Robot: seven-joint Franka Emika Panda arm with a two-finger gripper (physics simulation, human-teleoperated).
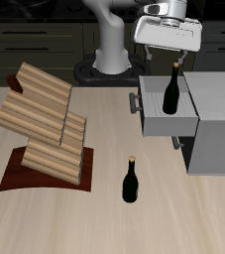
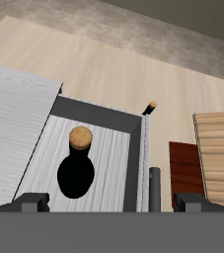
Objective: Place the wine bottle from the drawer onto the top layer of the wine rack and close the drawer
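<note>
Upper right of the exterior view: wine bottle [image 1: 171, 92] upright in the open drawer [image 1: 152, 116], directly beneath the gripper [image 1: 177, 61], not touched. Near-black glass, slim neck, tan-gold cap; same bottle [image 2: 78, 168] seen cap-up from the wrist view, between spread fingers [image 2: 31, 203]. Left of the frame, wine rack [image 1: 43, 124], top layer [image 1: 32, 99] bare. Second bottle [image 1: 131, 181] upright on the table [image 1: 183, 213], lower centre.

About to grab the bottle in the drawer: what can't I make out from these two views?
- Gripper: wrist view edge cuts the fingers' tips.
- Wine bottle base: wrist view, hidden by its own body.
- Wine rack: wrist view, cut off by the edge.
</note>
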